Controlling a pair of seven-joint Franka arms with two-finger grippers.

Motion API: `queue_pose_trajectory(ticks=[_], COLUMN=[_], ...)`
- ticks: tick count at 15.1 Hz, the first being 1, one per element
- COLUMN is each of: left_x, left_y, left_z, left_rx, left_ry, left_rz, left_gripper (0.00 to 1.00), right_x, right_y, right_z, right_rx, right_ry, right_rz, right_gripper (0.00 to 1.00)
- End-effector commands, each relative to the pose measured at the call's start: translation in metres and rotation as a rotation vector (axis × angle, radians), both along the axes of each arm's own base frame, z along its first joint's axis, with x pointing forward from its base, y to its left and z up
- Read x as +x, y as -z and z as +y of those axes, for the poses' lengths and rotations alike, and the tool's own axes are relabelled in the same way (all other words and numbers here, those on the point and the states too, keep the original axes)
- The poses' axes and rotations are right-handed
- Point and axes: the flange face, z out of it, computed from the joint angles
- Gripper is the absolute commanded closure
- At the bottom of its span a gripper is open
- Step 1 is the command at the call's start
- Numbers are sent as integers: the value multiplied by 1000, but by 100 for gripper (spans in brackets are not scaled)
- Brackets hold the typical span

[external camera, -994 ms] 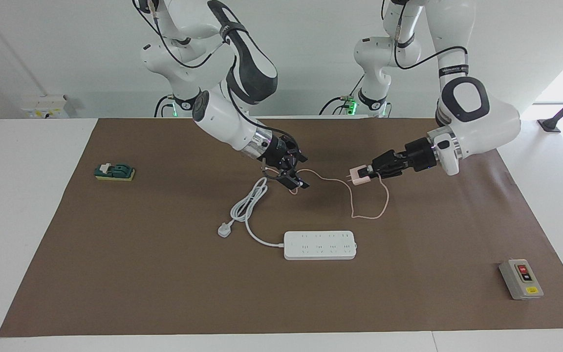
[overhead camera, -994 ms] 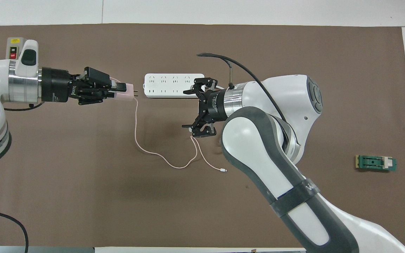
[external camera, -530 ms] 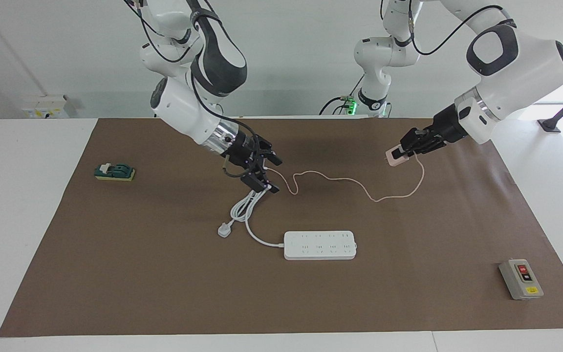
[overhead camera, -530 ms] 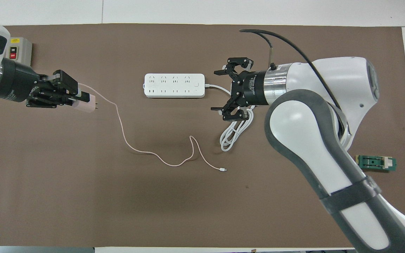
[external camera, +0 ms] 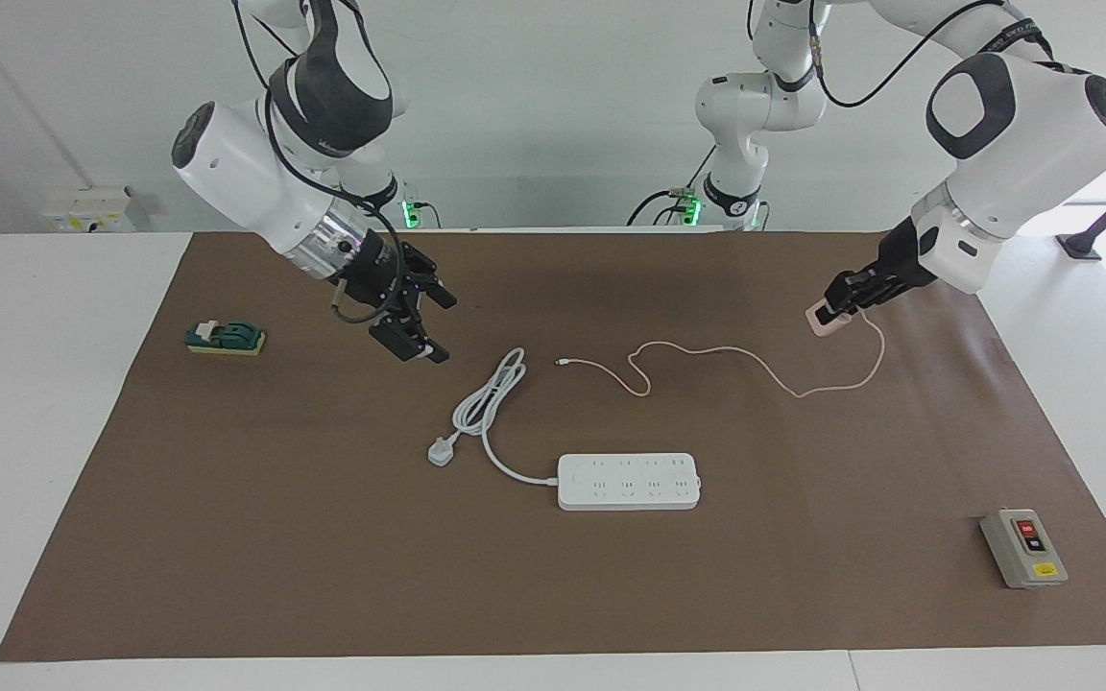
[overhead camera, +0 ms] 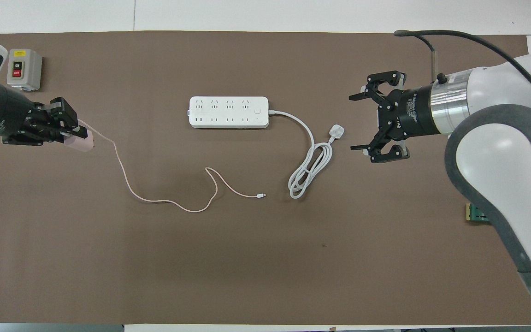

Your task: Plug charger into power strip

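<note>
Your left gripper (external camera: 833, 309) is clamped on the charger (external camera: 819, 320), fingers pinching the pink cube from both sides. It's held in the air over the mat (external camera: 255, 537) at the left arm's end of the table; in the overhead view it sits at (overhead camera: 82, 139), with the gripper at (overhead camera: 74, 133). Can't tell from either view which way the prongs point.

The cable (external camera: 707, 353) drops from the charger onto the mat and snakes toward the middle. Its free tip lies flat near the strip's coiled cord (external camera: 488, 403), not touching it.

The strip (external camera: 629, 481) lies flat on the mat, farther from the robots than the cable, sockets up, nothing plugged in. Its cord runs off toward the right arm's end, loops into a coil, and ends in the white plug (external camera: 441, 450), which lies on the mat beside the coil.

Your right gripper (external camera: 420, 329) is spread wide and holds nothing. It hangs over bare mat, toward the right arm's end from the coil and clear of it.

Other items: the switch box (external camera: 1023, 547) sits near the mat corner at the left arm's end, well apart from the strip. A green block (external camera: 225, 337) sits at the mat's edge at the right arm's end.
</note>
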Motion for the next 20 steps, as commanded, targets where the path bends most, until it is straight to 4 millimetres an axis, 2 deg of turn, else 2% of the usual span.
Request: queue_pose_trajectory(ticks=[1, 3, 4, 5, 6, 8, 12, 13, 15, 16, 17, 20], left_x=[8, 9, 8, 7, 6, 5, 8, 8, 15, 16, 20, 48], left_y=[-4, -3, 0, 2, 3, 3, 2, 5, 26, 32, 47, 86], left_z=[-8, -11, -23, -39, -45, -50, -57, -65, -90, -105, -121, -160], left_rx=[89, 91, 100, 105, 106, 113, 121, 132, 179, 179, 186, 205], left_ry=[-27, -172, -255, -260, -277, -371, -722, -753, -830, -854, -872, -1001], left_rz=[-57, -37, -10, -8, -1, 21, 72, 73, 70, 72, 87, 102], left_gripper=[100, 100, 100, 100, 100, 100, 100, 100, 100, 100, 100, 100], right_x=[-13, -22, -26, -29, -34, -39, -43, -43, -44, -44, -44, -45], right_y=[-9, -14, -16, -17, -19, -23, -26, -28, -31, -38, -44, -75], right_z=[-37, -62, -76, -86, -98, -111, -135, -142, -156, -166, -172, -184], right_rx=[-92, -148, -173, -193, -229, -308, -410, -441, -467, -465, -457, -486], right_ry=[-150, -279, -350, -415, -503, -664, -982, -1080, -1233, -1279, -1318, -1431], right_rz=[-43, -77, -95, -112, -133, -181, -263, -284, -318, -341, -349, -338], right_gripper=[0, 0, 0, 0, 0, 0, 0, 0, 0, 0, 0, 0])
